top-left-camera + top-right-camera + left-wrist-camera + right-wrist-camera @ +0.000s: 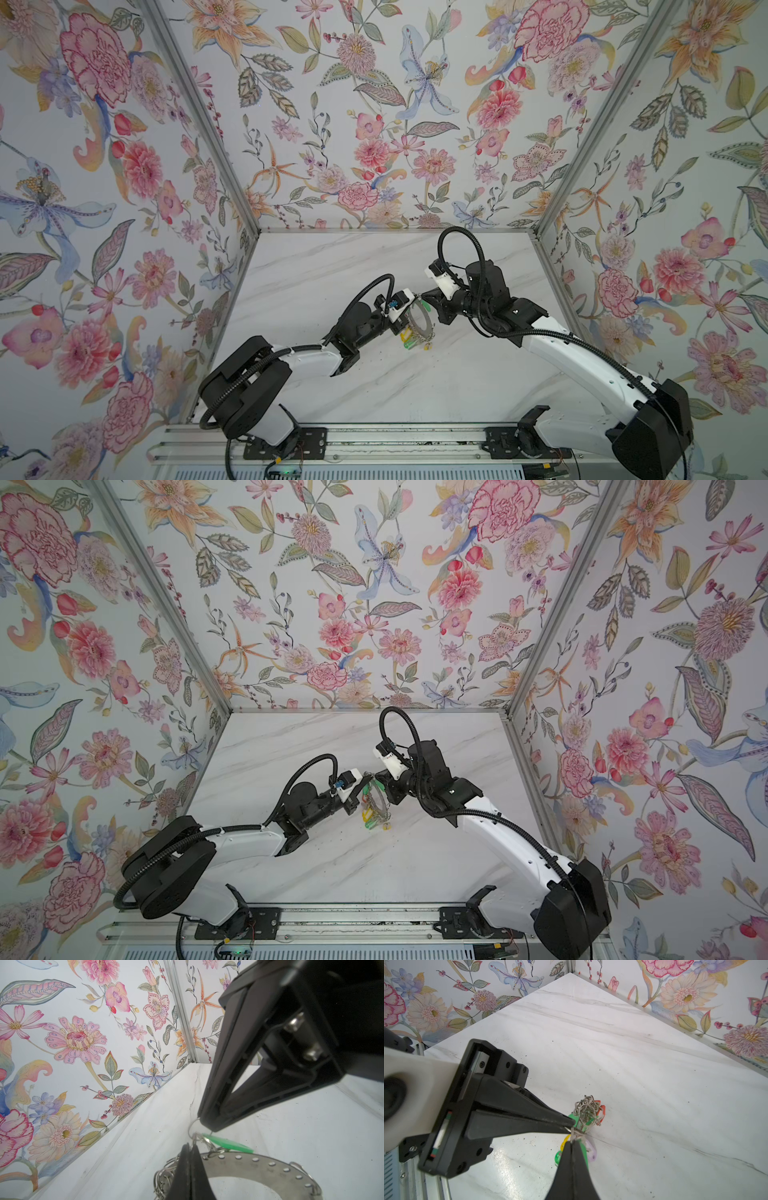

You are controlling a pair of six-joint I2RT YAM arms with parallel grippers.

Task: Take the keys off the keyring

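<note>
- Floral wallpaper [374, 124] lines three sides, with a white marble tabletop [324, 270] below; both arms meet over its middle.
- keyring [259, 1164]: grey disc with small rim holes, off the table, hanging between the two grippers in both top views, tilted near upright.
- keys [586, 1112]: tangled silvery bunch with green, red, yellow and pale tags, dangling from the disc's low side. The tags come near the tabletop; cannot tell if they touch it.
- right gripper [202, 1125]: jaws pressed together, tip nipping a thin wire split ring [192, 1126] at the disc's rim.
- left gripper [569, 1124]: jaws also pressed together, tip hard against the same bit of wire. Reads as a pinch on that ring, not on the disc's flat. The disc seems to hang from the wire.
- green tag [226, 1142] sits just beside the pinch, over the rim.
- Step in hand, my reading: working one split ring out of its rim hole. Every key I can see hangs with the bunch, so the task looks early.
- To do it well: one tip anchors, the other travels. Feed the wire round through the hole along its own curve; pulling straight apart would only stretch the coil.
- Grip is at the very fingertips on thin round wire, so a slip is likely. Small, slow moves.
- Neighbour rings crowd the rim and may snag and ride along.
- The bunch's weight hangs on this wire; a lost pinch likely drops the lot.
</note>
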